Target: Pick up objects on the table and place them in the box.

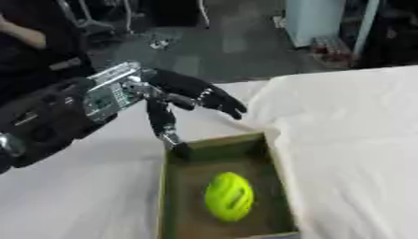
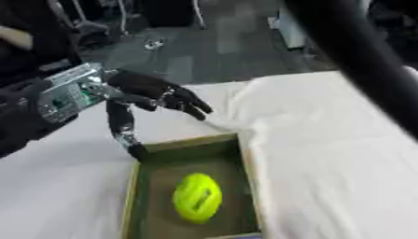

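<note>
Closest to me in the left eye view is the box (image 1: 176, 196), a shallow olive-brown tray on the white-covered table (image 1: 73, 196), and lying inside it, toward its near half, is a yellow-green ball (image 1: 228, 196) round like a tennis ball with a dark mark on it. So that piece of the task looks settled: the ball is in the box, not in any hand. Above the box's far left corner hangs the left hand (image 1: 176, 91), black fingers spread and relaxed, gripping nothing; its thumb points down and its tip sits at the box's far rim, though I cannot tell if it actually touches. To the right of the box the cloth humps up in a fold.

In the right eye view the same hand shows released above that far left corner, and a dark blurred bar (image 2: 359, 56) slants down across the upper right, well away from the box; I would not swear what it is. The right hand I cannot find in either view.

My guess is that the drop is just done. Next, the hand needs to lift clear of the rim and find another object; none shows on the table beside the box.
</note>
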You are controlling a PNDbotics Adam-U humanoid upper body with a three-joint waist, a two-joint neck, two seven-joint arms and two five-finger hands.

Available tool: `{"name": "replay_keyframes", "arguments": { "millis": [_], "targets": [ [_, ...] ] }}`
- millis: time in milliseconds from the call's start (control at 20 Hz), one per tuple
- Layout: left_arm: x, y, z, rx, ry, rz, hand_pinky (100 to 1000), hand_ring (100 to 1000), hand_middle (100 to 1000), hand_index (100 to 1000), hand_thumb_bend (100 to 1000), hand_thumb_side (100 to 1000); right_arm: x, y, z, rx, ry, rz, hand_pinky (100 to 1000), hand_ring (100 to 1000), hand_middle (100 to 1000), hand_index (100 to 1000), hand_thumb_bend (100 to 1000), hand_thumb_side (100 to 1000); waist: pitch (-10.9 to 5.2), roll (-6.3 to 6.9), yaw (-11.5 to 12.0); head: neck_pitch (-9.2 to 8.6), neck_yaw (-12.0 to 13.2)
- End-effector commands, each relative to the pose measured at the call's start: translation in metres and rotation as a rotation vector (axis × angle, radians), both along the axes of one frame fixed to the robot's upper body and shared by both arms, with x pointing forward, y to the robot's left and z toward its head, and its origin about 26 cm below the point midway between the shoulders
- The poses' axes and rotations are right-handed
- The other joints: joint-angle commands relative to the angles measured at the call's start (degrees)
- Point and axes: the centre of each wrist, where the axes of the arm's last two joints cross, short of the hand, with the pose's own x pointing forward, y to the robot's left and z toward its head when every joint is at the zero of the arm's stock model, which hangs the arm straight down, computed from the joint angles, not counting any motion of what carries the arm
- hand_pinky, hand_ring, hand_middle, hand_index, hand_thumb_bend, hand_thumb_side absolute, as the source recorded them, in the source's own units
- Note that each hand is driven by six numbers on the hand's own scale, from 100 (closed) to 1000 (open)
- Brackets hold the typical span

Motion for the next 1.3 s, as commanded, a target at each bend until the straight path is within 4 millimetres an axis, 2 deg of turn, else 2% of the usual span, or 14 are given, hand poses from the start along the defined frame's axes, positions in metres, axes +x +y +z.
{"name": "replay_keyframes", "arguments": {
  "millis": [50,100,200,300,350,450,550,650,750,800,900,1100,1200,1300],
  "targets": [
    [-0.014,0.025,0.026,-0.028,-0.108,-0.012,1000,990,1000,1000,305,694,-0.002,-0.005,0.006,-0.103,-0.330,0.072,100,396,489,562,100,926,0.51,-0.59,0.7,-1.79,-0.4],
    [-0.022,0.029,0.027,-0.114,-0.135,0.033,840,857,925,936,138,542,-0.002,-0.006,0.006,-0.105,-0.332,0.059,100,396,489,564,100,926,1.04,-0.67,1.0,-2.37,-0.4],
    [-0.038,0.035,0.027,-0.360,-0.204,0.148,613,713,835,860,100,457,-0.004,-0.012,0.005,-0.109,-0.347,0.006,100,396,489,565,100,925,2.60,-0.72,2.2,-4.28,-0.9],
    [-0.053,0.034,0.022,-0.589,-0.267,0.246,513,627,782,812,100,444,-0.005,-0.018,0.005,-0.108,-0.365,-0.054,100,396,490,566,100,925,4.23,-0.67,3.8,-6.23,-1.9],
    [-0.059,0.031,0.016,-0.701,-0.288,0.292,504,620,778,807,100,448,-0.006,-0.022,0.003,-0.108,-0.370,-0.087,100,396,490,566,100,925,4.94,-0.76,4.8,-7.07,-2.4],
    [-0.070,0.023,0.006,-0.901,-0.309,0.361,422,549,727,752,100,523,-0.009,-0.026,-0.003,-0.106,-0.373,-0.144,100,395,490,568,100,925,5.91,-1.29,6.9,-8.65,-3.8],
    [-0.077,0.011,0.005,-1.073,-0.343,0.371,381,492,652,684,100,494,-0.012,-0.028,-0.010,-0.098,-0.370,-0.196,100,394,491,571,100,925,6.39,-2.21,8.9,-10.26,-5.5],
    [-0.082,0.001,0.005,-1.226,-0.386,0.355,328,446,609,640,100,576,-0.014,-0.028,-0.018,-0.080,-0.363,-0.240,100,394,492,574,100,924,6.80,-3.38,10.8,-11.96,-7.4],
    [-0.082,-0.008,0.003,-1.381,-0.420,0.330,319,428,590,619,100,640,-0.017,-0.026,-0.025,-0.063,-0.355,-0.277,100,393,493,577,100,925,7.28,-4.53,12.5,-13.34,-9.1],
    [-0.082,-0.011,0.003,-1.428,-0.428,0.313,327,432,591,614,100,641,-0.017,-0.025,-0.028,-0.059,-0.353,-0.292,100,392,494,579,100,926,7.44,-4.83,13.0,-13.65,-9.5],
    [-0.080,-0.018,0.002,-1.500,-0.439,0.244,335,434,589,609,100,631,-0.019,-0.021,-0.034,-0.052,-0.341,-0.318,100,392,494,580,100,929,7.89,-5.43,13.8,-13.84,-9.6],
    [-0.080,-0.023,-0.003,-1.487,-0.406,0.128,344,436,587,604,100,611,-0.020,-0.018,-0.039,-0.069,-0.351,-0.345,100,393,492,573,100,929,7.62,-5.85,13.3,-13.54,-10.3],
    [-0.080,-0.025,-0.004,-1.493,-0.385,0.106,345,435,585,600,100,613,-0.023,-0.021,-0.042,-0.081,-0.353,-0.360,100,395,491,569,100,927,6.81,-5.81,13.1,-12.88,-11.0],
    [-0.079,-0.030,-0.002,-1.538,-0.357,0.096,350,431,581,595,100,637,-0.025,-0.025,-0.044,-0.098,-0.352,-0.371,100,396,490,563,100,926,5.43,-5.49,13.0,-11.63,-10.4]
  ]
}}
